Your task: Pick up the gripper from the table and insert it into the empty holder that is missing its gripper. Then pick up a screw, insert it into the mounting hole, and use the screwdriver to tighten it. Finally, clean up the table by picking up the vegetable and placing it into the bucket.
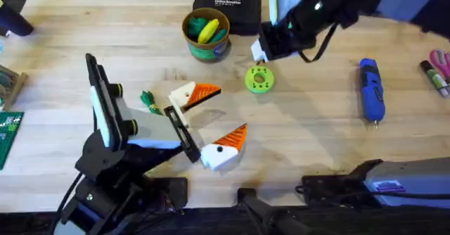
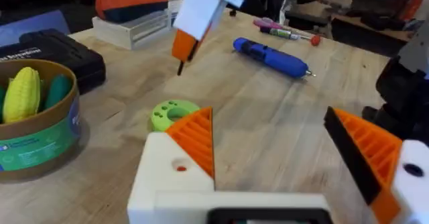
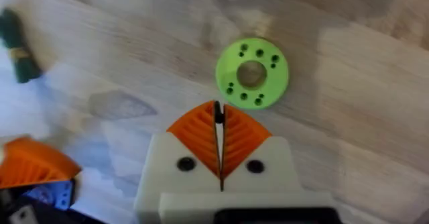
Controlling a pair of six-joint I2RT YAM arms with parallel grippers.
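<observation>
Nearest the bases, the left end effector lies low over the pale, grained wooden surface with its fingers spread wide apart, gripping nothing. Each finger is a chunky white plastic block ending in an orange, ribbed wedge, and the block closer to the base has a small dark round hole in its face. Just beside the farther finger lies the vegetable, a small, dark-green toy piece resting on the wood.

Past it sits a bright green round disc, flat and pierced by a large centre hole and a ring of small ones. The right end effector hangs just above the disc, its orange ribbed pads pressed together on a thin dark screw.

Off to the right, well apart, the blue, pen-shaped screwdriver lies flat, its thin metal bit pointing towards the bases.

Farther back stands the bucket, round, with an olive-yellow rim and green body, already holding yellow and green toy pieces. Behind it is a black case.
</observation>
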